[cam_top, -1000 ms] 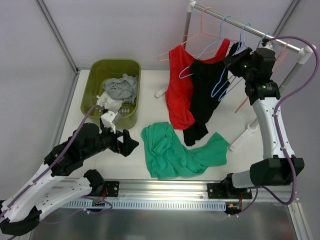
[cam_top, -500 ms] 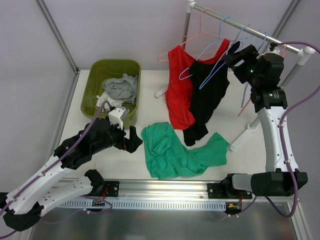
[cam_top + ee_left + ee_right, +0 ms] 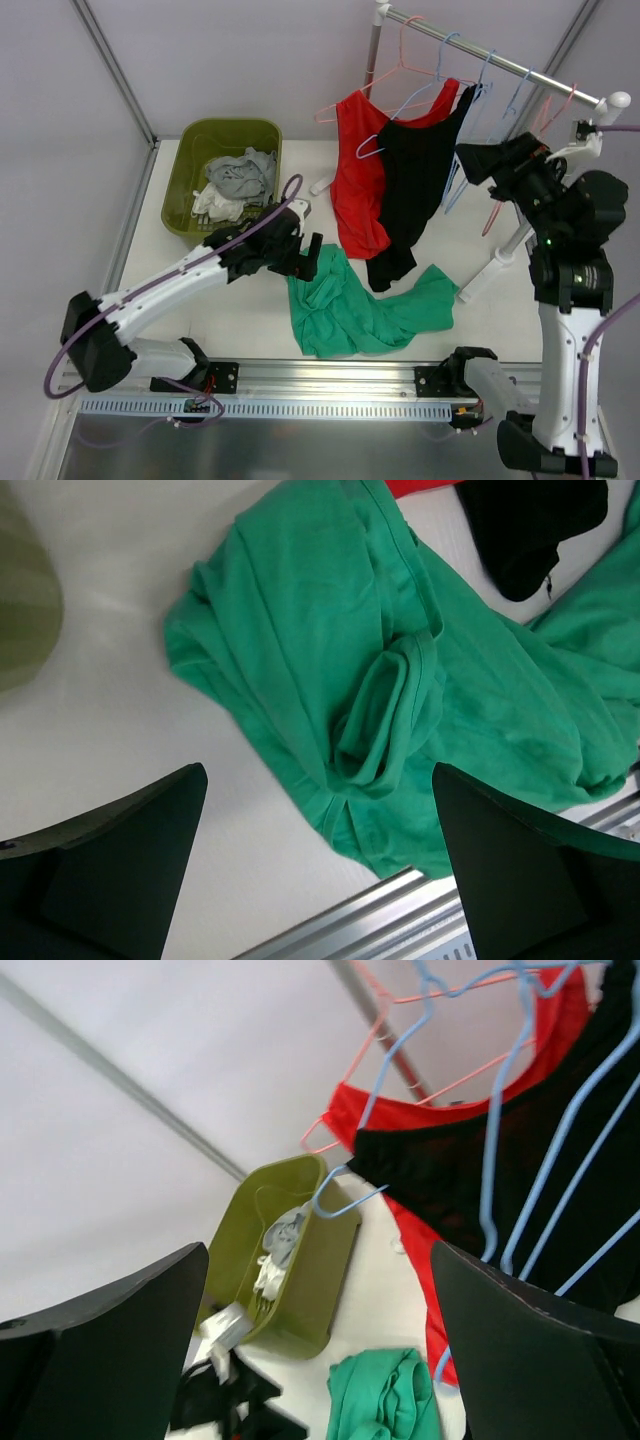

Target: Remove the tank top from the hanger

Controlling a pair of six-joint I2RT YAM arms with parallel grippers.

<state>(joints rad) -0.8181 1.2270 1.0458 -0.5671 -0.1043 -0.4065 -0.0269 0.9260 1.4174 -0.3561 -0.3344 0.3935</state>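
Observation:
A black tank top [image 3: 415, 190] hangs on a light blue hanger [image 3: 420, 95] from the rail, and a red tank top [image 3: 355, 170] hangs on a pink hanger just left of it. My right gripper [image 3: 470, 162] stands open and empty, right of the black top and clear of it; its wrist view shows that top [image 3: 450, 1180] and the blue hanger [image 3: 500, 1110] ahead. A green garment [image 3: 360, 305] lies crumpled on the table. My left gripper [image 3: 305, 262] hovers open over its left edge, with the green cloth [image 3: 400, 680] below the jaws.
An olive bin [image 3: 200, 140] with grey and white clothes sits at the back left. The rack's white leg [image 3: 495, 265] slants down to the table at the right. Spare blue and pink hangers [image 3: 520, 100] hang near the rail's right end. A metal rail [image 3: 330, 375] runs along the near edge.
My right gripper opened, letting go near the black top's strap, and drew back to the right. My left arm reached right to the green garment's edge.

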